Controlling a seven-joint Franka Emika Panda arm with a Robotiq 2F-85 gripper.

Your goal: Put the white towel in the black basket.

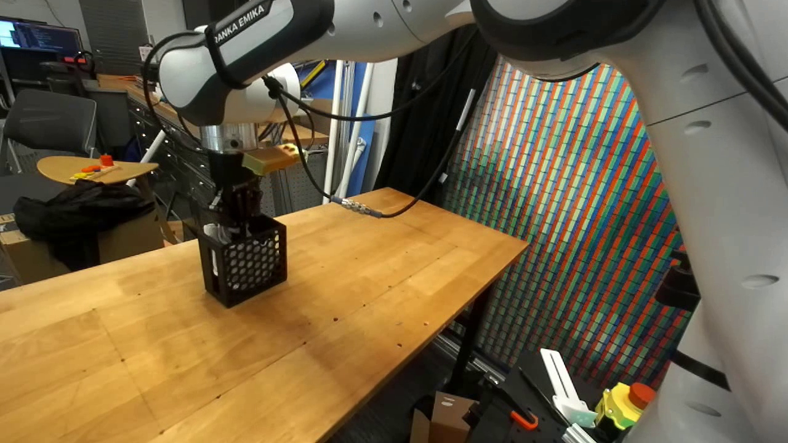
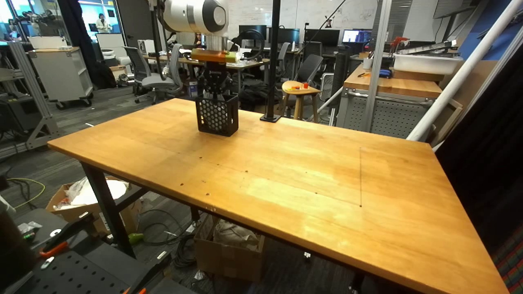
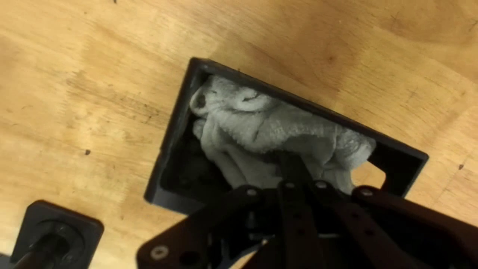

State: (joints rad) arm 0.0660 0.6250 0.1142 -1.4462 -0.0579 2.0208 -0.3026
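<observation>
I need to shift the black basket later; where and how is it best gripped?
I'd probably pinch the black basket by its short wall's rim, left in the wrist view, from straight above: it stands upright, that rim is narrow, and the white towel leaves a dark gap beside part of it.

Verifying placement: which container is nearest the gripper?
The black basket, on the table, towel inside; the white tub and cardboard boxes are off that table.

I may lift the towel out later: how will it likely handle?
Floppy, most likely: the towel lies in loose, wrinkled folds. Probably not slippery, as its surface looks fuzzy. It might catch on the basket, being bunched along one wall.
</observation>
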